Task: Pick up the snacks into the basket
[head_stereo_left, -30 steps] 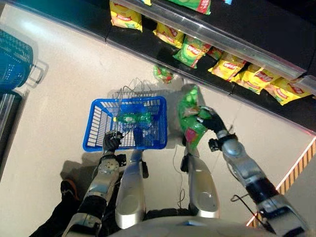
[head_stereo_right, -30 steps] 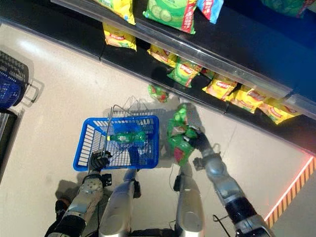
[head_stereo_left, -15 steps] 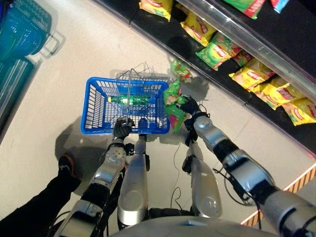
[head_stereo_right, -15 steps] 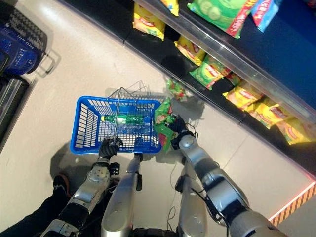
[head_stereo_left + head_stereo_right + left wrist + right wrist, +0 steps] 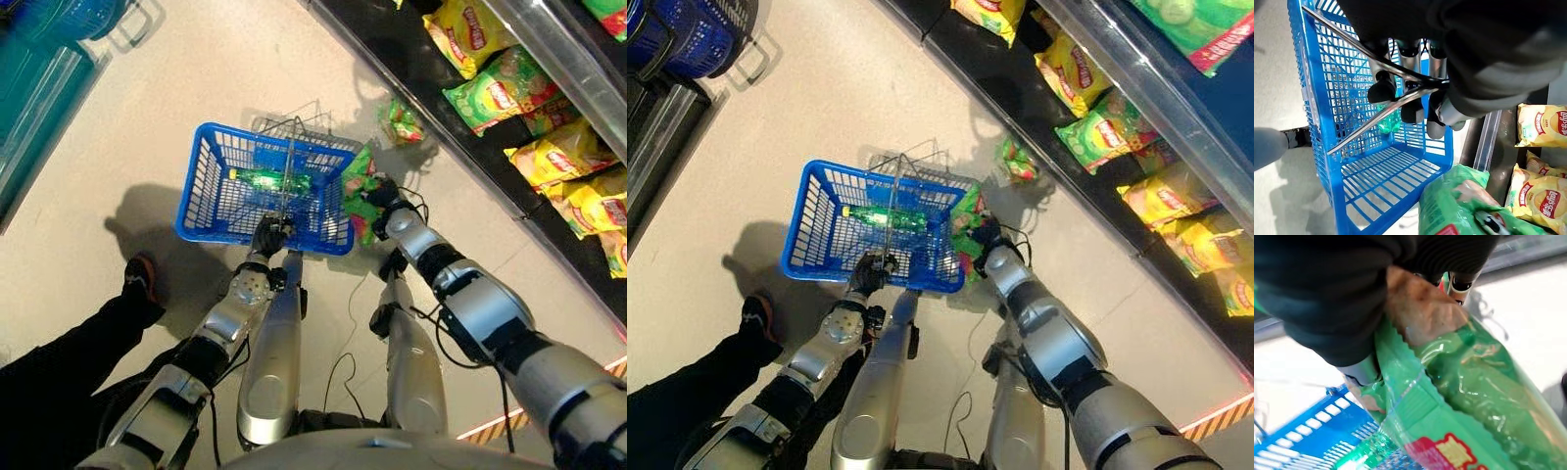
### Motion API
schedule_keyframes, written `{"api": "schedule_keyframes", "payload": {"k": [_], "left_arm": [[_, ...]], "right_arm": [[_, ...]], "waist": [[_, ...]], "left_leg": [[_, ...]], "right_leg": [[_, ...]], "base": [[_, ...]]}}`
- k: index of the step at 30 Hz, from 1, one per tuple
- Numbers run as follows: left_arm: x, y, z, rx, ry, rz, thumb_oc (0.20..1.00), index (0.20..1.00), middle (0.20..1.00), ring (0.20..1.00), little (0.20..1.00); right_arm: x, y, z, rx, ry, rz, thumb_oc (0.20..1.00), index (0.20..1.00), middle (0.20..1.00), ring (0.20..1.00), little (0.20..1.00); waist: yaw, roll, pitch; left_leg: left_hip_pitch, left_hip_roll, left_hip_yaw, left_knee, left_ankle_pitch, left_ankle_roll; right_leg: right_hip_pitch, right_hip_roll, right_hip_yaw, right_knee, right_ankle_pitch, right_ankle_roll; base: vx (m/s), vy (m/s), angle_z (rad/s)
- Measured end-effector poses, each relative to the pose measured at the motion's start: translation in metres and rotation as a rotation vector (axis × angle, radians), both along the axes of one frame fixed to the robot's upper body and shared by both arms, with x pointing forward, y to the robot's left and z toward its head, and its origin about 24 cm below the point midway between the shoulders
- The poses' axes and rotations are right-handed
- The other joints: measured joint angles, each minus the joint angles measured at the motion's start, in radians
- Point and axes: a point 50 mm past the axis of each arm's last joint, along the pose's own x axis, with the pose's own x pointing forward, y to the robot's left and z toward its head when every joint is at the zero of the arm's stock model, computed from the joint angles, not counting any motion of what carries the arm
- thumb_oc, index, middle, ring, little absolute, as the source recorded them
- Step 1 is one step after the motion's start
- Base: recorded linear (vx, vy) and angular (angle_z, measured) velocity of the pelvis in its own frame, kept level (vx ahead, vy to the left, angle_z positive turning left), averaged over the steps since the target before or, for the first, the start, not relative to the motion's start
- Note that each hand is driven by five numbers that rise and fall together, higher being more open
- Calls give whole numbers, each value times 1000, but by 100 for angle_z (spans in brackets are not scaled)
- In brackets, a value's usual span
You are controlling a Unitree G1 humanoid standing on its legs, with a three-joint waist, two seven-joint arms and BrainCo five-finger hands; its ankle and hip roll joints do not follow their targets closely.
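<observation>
Both hands grip: left hand the blue lattice basket (wire handles), right hand a crinkly green bag.

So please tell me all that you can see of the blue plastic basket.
The blue plastic lattice basket is rectangular, with open slatted walls and floor. It hangs level above the pale floor, its thin metal wire handles gripped by the left hand. A green bottle lies inside. The green snack bag in the right hand is at its right wall.

Snack bag right of basket (touching)
</observation>
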Motion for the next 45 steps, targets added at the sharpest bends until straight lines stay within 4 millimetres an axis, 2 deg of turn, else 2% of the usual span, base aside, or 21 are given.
{"api": "schedule_keyframes", "payload": {"k": [7, 12, 17, 22, 24, 27, 29, 33, 34, 38, 41, 45], "left_arm": [[7, -6, 8, 8, -10, -24, 200, 200, 200, 200, 200], [15, -9, 18, 28, -32, -31, 200, 200, 200, 200, 200], [19, -16, 25, 28, -43, -59, 200, 200, 200, 200, 200], [21, -19, 28, 28, -55, -65, 200, 200, 200, 200, 200], [23, -17, 30, 25, -63, -55, 200, 200, 200, 200, 200], [24, -13, 35, 13, -78, -33, 200, 200, 200, 200, 200], [26, -13, 37, 4, -86, -26, 200, 200, 200, 200, 200], [24, -12, 37, 3, -88, -23, 200, 200, 200, 200, 200], [22, -12, 38, 0, -95, -27, 200, 200, 200, 200, 200], [20, -17, 37, -10, -93, -39, 200, 200, 200, 200, 200], [18, -25, 34, -3, -86, -72, 200, 200, 200, 200, 200], [8, -54, 27, 1, -59, -185, 200, 200, 200, 200, 200]], "right_arm": [[0, 1, 2, 6, -14, -6, 200, 200, 200, 200, 200], [-2, 9, 5, 77, -56, 2, 200, 200, 200, 200, 200], [-3, 16, 8, 93, -83, 27, 200, 200, 200, 200, 200], [-6, 25, 12, 158, -116, 54, 200, 200, 200, 200, 200], [-16, 27, 17, 224, -172, 105, 200, 200, 200, 200, 200], [-37, 30, 20, 344, -214, 202, 200, 200, 200, 200, 200], [-54, 53, 16, 440, -193, 323, 200, 200, 200, 200, 200], [-58, 53, 14, 498, -184, 313, 200, 200, 200, 200, 200], [-60, 53, 11, 501, -178, 311, 200, 200, 200, 200, 200], [-54, 50, 8, 481, -168, 292, 200, 200, 200, 200, 200], [-40, 49, 1, 439, -116, 238, 200, 200, 200, 200, 200], [-21, 55, -7, 382, -16, 142, 200, 200, 200, 200, 200]], "waist": [[-2, 1, 0], [-16, 2, 0], [-40, 1, 0], [-90, 1, -1], [-116, 1, -1], [-131, -1, -1], [-150, -1, -1], [-156, -3, -1], [-169, -3, -1], [-178, -3, -1], [-179, -3, -1], [-167, -3, -1]], "left_leg": [[-7, -8, -12, 1, 8, 2], [7, -9, 3, 1, 10, 5], [23, -8, 22, 1, 12, 7], [43, -4, 47, 0, 12, 8], [44, -1, 52, 0, 12, 8], [47, 3, 68, -3, 12, 8], [48, 8, 82, -5, 11, 6], [59, 14, 94, -9, 10, 5], [61, 14, 95, -13, 11, 5], [72, 15, 102, -21, 13, 4], [82, 15, 111, -22, 13, 3], [82, 14, 109, -21, 14, 3]], "right_leg": [[0, -7, 0, 0, 2, 5], [1, -8, 14, 12, 4, 6], [2, -9, 35, 19, 9, 4], [1, -8, 62, 27, 14, 1], [0, -4, 69, 27, 15, 0], [-8, -1, 85, 27, 18, -3], [-16, 6, 94, 26, 21, -6], [-16, 11, 110, 26, 23, -9], [-16, 11, 111, 26, 24, -8], [-15, 13, 114, 26, 24, -8], [-11, 15, 119, 26, 24, -8], [-11, 14, 119, 26, 27, -11]], "base": [[9, 29, 6], [-4, 29, -5], [-12, 7, -10], [-6, -8, -12], [-5, -9, -7], [-9, -23, -14], [5, -19, -18], [-10, -12, -9], [0, 0, 0], [-11, -2, -6], [-16, 5, -8], [0, 0, 0]]}}
